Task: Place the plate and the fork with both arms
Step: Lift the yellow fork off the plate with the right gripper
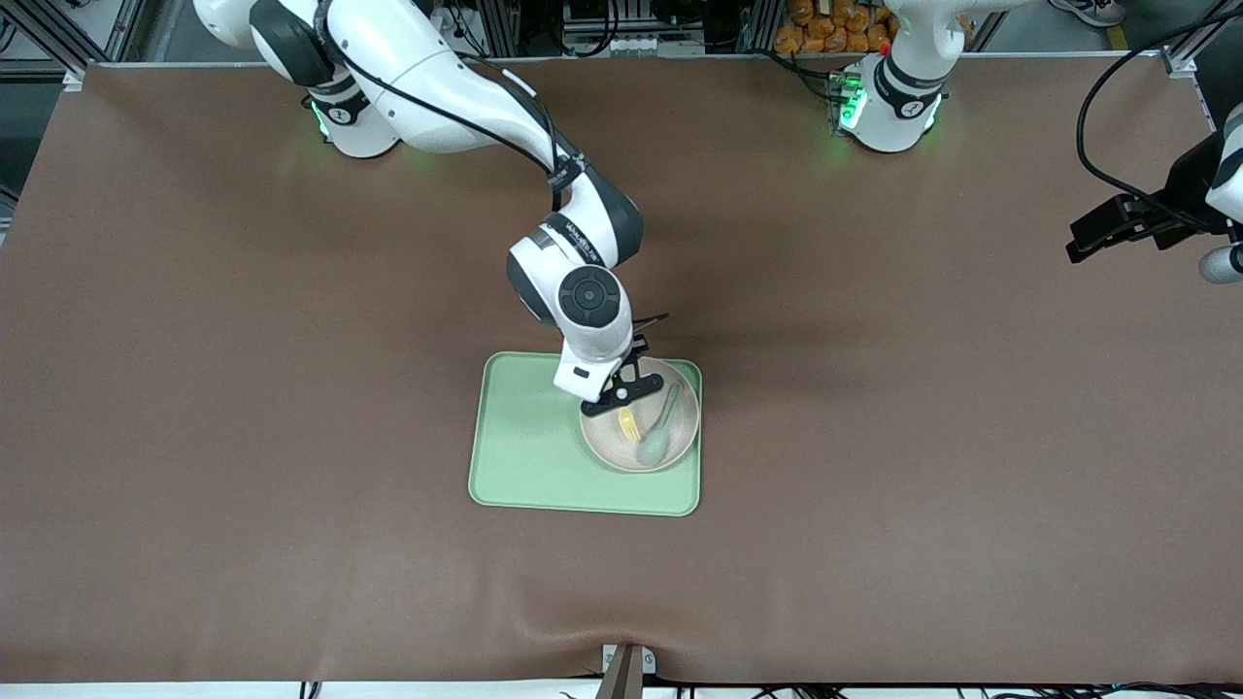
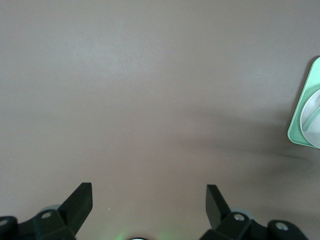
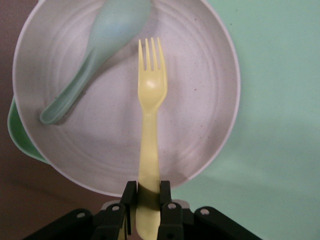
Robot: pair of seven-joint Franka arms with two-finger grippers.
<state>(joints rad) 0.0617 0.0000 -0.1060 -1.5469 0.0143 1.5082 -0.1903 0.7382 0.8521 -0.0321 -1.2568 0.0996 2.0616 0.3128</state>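
Observation:
The off-white plate [image 1: 686, 419] sits on the pale green tray [image 1: 529, 447], at the tray's end toward the left arm. My right gripper [image 1: 621, 393] is over the plate's rim and shut on the handle of the pale yellow fork [image 1: 628, 423]. In the right wrist view my right gripper [image 3: 148, 192] clamps the fork [image 3: 150, 100], whose tines reach over the middle of the plate [image 3: 200, 100]. I cannot tell whether the fork touches the plate. My left gripper [image 1: 1097, 233] waits, open and empty, over bare table at the left arm's end; it also shows in the left wrist view [image 2: 149, 197].
A pale green spoon [image 1: 660, 427] lies in the plate beside the fork, also in the right wrist view [image 3: 100, 50]. The tray shows around the plate [image 3: 280, 125]. The left wrist view shows a corner of the tray [image 2: 300, 125]. Brown mat covers the table.

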